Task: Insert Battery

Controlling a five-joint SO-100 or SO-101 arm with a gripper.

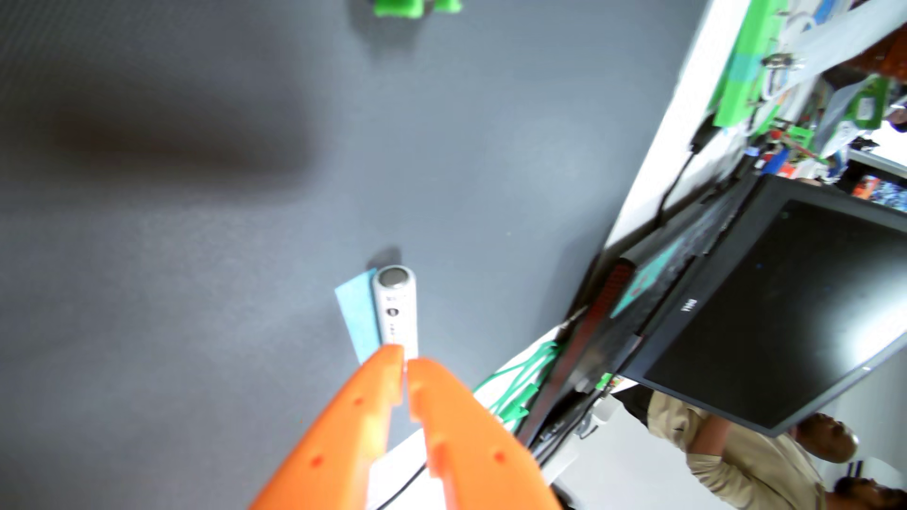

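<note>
Orange plastic fingers of the end effector [405, 360] come up from the bottom centre of the wrist view, tips nearly together and close to the near end of a white battery [395, 306]. The battery lies beyond the tips toward the middle of the frame, its metal end cap facing the camera, on the grey mat [196, 245] that covers the worktop. A light blue paper slip [356, 316] lies just left of it.

The step looks like picking up the battery for a holder; the green object [397, 6] cut off at the top edge may be that holder, though too little shows to tell. The battery is not yet in the grip, so move slowly and line the fingers up with it.

At right, the white worktop edge [657, 162], cables, a dark laptop [765, 304] and seated people in the lower right.
</note>
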